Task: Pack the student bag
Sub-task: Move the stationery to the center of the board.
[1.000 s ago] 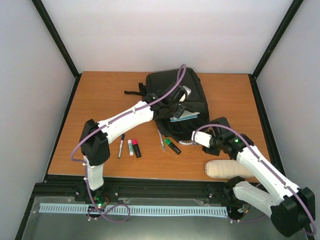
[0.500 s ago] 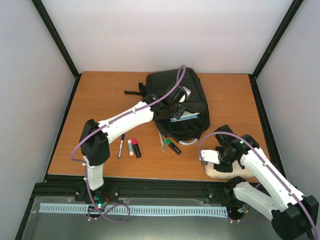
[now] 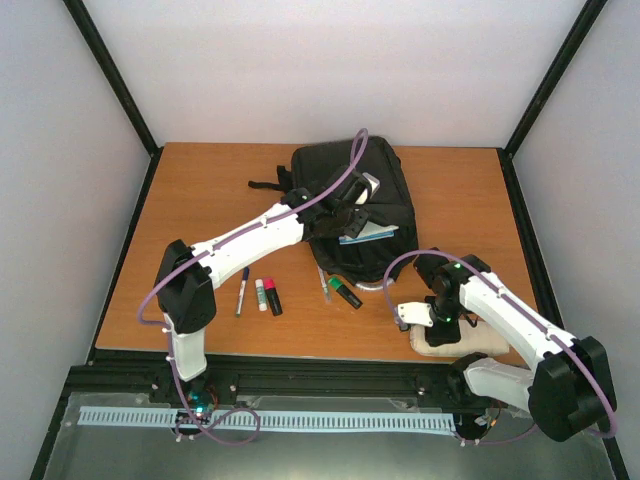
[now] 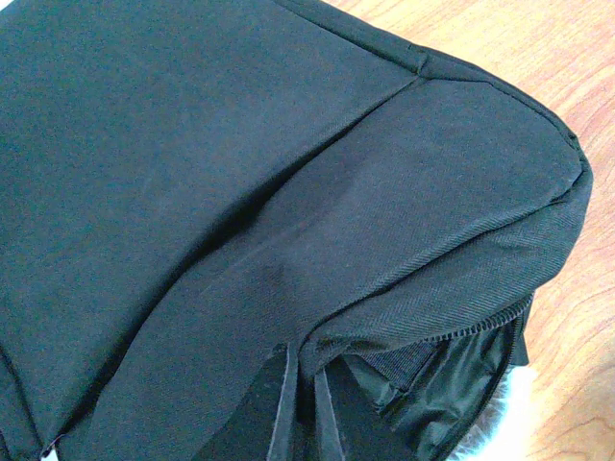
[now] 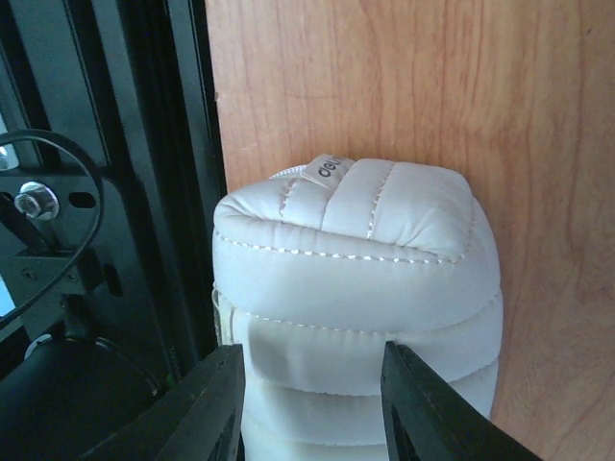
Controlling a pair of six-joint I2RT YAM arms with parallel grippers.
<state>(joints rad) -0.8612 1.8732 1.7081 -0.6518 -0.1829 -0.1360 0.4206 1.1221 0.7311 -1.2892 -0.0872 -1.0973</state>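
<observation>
Wooden table (image 3: pixel 200 200): right gripper (image 5: pixel 312 403) has swung over the cream-white quilted pouch (image 5: pixel 346 250), jaws parted above it — likely packed next — while left gripper (image 3: pixel 352 200) clamps the large black fabric backpack (image 3: pixel 385 180) by its flap.

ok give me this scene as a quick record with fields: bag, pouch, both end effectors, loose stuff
bag: black, far centre of the table, mouth open toward the arms
left end effector: shut, pinching bag fabric by the opening
pouch: white, quilted, at the table's near right edge
right end effector: open, fingers astride the pouch, grip unclear
loose items: pens and markers on the table in front of the bag
</observation>
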